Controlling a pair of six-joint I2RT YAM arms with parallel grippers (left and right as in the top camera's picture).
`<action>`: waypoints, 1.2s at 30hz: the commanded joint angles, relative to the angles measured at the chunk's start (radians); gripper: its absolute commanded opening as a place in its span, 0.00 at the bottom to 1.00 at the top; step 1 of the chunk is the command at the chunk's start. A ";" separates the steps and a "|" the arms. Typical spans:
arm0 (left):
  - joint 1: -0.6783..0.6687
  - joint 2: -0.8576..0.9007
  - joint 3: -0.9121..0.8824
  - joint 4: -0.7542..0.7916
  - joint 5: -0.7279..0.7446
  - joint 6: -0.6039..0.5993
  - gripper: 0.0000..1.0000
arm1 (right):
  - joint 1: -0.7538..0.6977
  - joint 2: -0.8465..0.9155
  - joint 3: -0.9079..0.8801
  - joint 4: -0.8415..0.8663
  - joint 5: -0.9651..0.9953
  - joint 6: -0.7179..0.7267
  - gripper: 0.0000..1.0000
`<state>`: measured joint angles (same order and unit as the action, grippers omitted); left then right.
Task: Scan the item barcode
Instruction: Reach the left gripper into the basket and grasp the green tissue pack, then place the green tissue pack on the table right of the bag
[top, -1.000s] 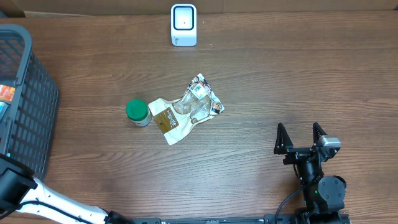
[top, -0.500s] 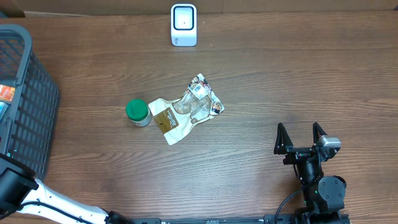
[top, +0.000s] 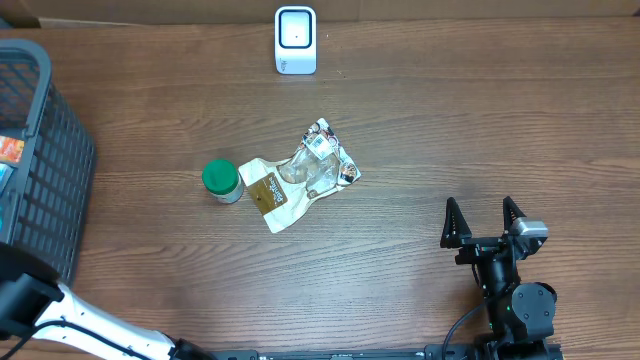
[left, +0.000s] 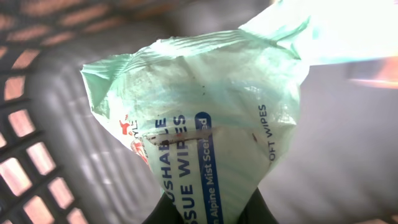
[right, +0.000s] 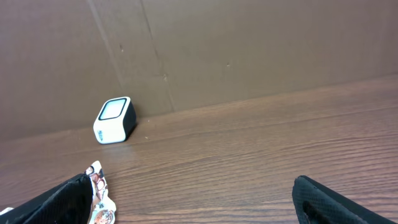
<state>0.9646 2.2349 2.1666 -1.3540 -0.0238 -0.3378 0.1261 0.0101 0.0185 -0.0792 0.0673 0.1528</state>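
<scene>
A pale green pack of wipes is pinched between the jaws of the left gripper, inside the basket at the left edge of the counter. The jaws of the right gripper are spread wide, well apart from the scanner, the green-lidded jar and the crumpled packet.

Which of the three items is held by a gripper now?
The pale green wipes pack, pinched by the left gripper inside the basket; the green-lidded jar and crumpled pouch lie free on the table.
</scene>
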 joint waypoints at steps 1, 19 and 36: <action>-0.084 -0.145 0.150 -0.028 0.155 -0.003 0.04 | 0.006 -0.007 -0.011 0.005 0.010 -0.005 1.00; -0.963 -0.508 0.236 -0.131 0.150 0.159 0.04 | 0.006 -0.007 -0.011 0.005 0.010 -0.005 1.00; -1.535 0.035 0.236 -0.180 0.156 0.061 0.04 | 0.006 -0.007 -0.011 0.005 0.010 -0.005 1.00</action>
<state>-0.5087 2.2147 2.3959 -1.5558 0.1204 -0.2089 0.1261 0.0101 0.0185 -0.0788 0.0673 0.1524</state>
